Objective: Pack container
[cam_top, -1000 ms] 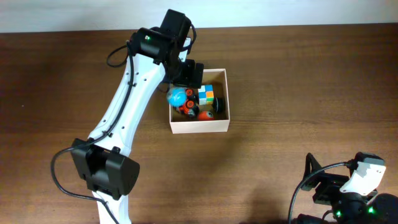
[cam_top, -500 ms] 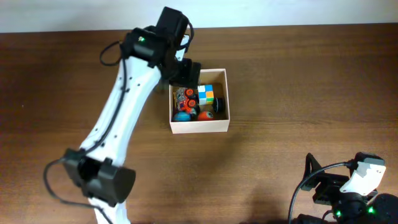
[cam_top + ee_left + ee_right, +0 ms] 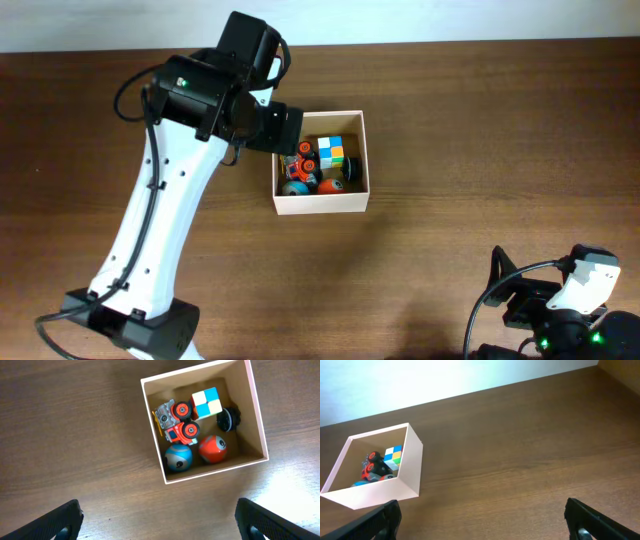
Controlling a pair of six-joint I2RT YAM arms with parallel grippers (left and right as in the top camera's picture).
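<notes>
Container: I see the square cream-walled container (image 3: 322, 205) standing open-topped on the brown wooden bench (image 3: 480, 150), midway between left and right and towards the far edge. All four walls are upright.

Contents: my left wrist camera looks straight down into it. A multicoloured puzzle cube (image 3: 206, 402) sits against the far wall, with a red toy truck (image 3: 175, 422) on orange wheels just beside it. A blue ball (image 3: 178, 457) and a red ball (image 3: 213, 448) lie side by side along the near wall. A small black round piece (image 3: 228, 419) rests near the right wall; it may be a wheel, but I cannot make it out properly.

Left tool: the left tool (image 3: 157, 510) is spread wide and holds nothing. Its two dark fingertips show only at the bottom corners of the wrist view, with bare bench between them. The container lies beyond them.

Left arm: in the overhead view the white left arm (image 3: 160, 230) reaches up from the near left. Its black wrist hides the container's far-left corner.

Right tool: the right tool (image 3: 482, 520) is also spread wide and empty, its fingertips at the lower corners of its own view. From there I see the container well away at the left.

Right arm: it sits folded at the near right corner of the bench, well apart from the container.
</notes>
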